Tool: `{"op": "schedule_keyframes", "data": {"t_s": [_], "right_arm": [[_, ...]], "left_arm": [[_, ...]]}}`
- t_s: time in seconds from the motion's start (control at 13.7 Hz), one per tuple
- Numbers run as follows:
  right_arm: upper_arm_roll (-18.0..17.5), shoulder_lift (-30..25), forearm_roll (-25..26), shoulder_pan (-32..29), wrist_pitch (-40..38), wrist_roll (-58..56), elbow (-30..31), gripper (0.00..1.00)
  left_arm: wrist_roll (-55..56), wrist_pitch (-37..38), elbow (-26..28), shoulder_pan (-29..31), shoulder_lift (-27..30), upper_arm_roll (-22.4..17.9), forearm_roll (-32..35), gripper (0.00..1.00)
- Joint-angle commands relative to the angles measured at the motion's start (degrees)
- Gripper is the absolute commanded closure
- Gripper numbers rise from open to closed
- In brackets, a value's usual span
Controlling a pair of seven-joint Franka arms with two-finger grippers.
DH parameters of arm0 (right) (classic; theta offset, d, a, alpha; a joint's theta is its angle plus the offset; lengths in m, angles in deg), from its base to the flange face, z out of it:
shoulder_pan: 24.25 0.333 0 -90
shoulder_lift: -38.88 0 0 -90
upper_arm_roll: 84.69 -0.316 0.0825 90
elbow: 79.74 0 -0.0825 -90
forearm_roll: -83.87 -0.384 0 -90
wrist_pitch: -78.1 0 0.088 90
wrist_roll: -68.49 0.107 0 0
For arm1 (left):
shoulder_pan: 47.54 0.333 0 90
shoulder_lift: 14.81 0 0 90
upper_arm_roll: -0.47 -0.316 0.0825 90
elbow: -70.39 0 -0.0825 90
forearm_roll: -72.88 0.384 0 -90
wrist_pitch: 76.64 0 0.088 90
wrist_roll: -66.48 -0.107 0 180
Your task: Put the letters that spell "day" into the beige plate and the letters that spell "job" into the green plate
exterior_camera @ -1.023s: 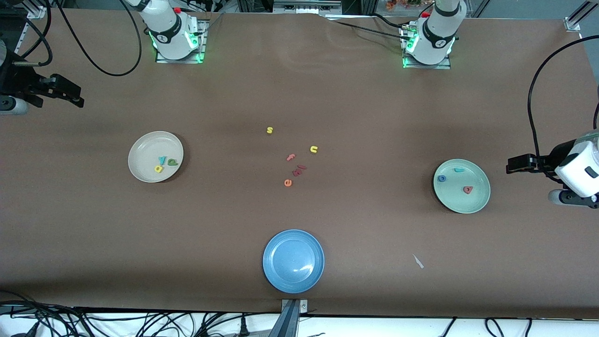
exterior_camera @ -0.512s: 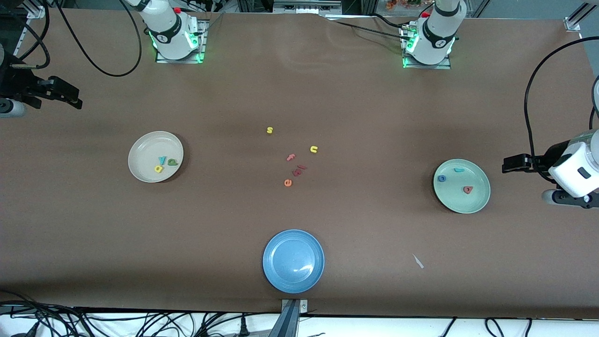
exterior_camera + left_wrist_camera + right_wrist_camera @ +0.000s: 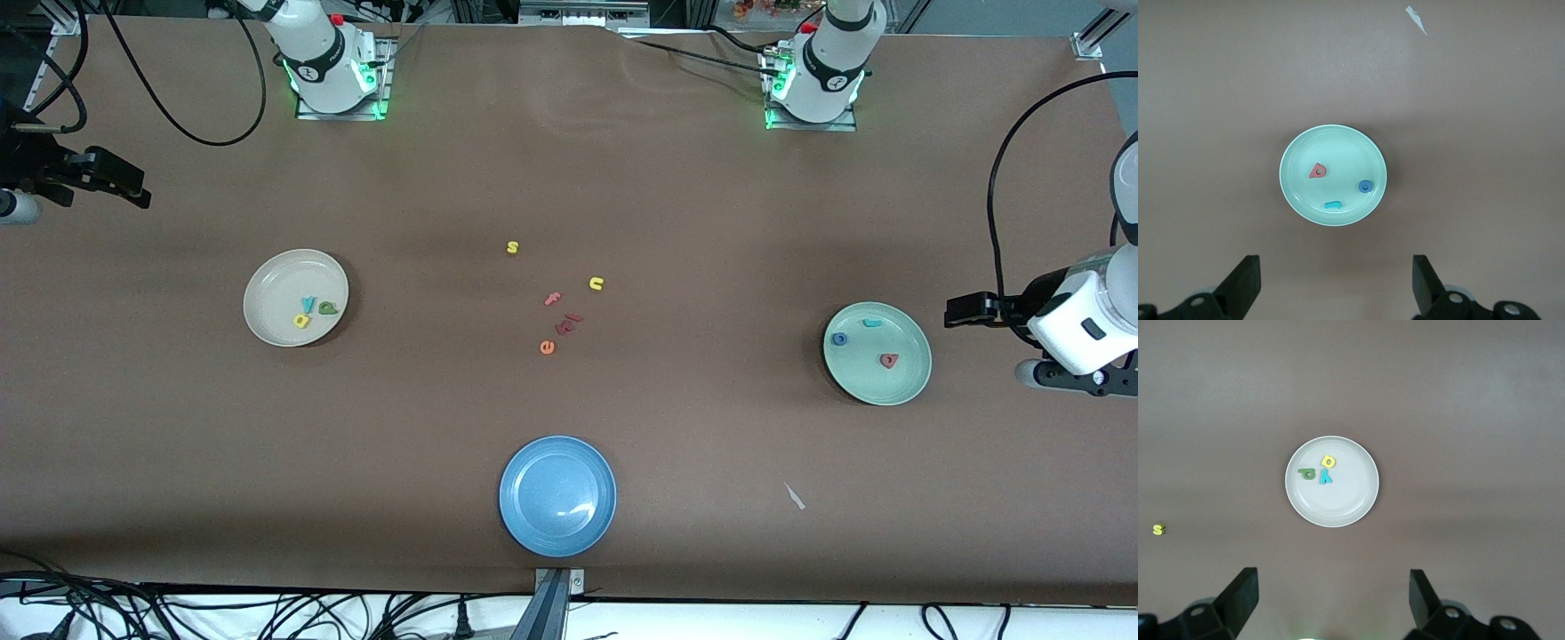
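My left gripper hangs released at the left arm's edge of the table, beside the green plate, which holds blue o, teal j, red b. My right gripper hangs released at the right arm's edge. Beige plate near that end holds yellow a, green d, teal y. Blue plate sits at the camera-side edge
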Motion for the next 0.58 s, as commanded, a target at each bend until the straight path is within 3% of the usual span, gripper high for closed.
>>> {"op": "schedule_keyframes", "data": {"t_s": [0.0, 0.51], "right_arm": [[0.5, 0.7, 0.5, -0.2, -0.8, -0.4, -1.6, 0.00], [0.5, 0.7, 0.6, -0.2, -0.7, -0.4, -1.6, 0.00]], "left_arm": [[-0.9, 0.0, 0.7, -0.2, 0.6, -0.6, -1.5, 0.00], [-1.3, 0.0, 0.7, 0.2, 0.5, -0.6, -1.7, 0.00]]}}
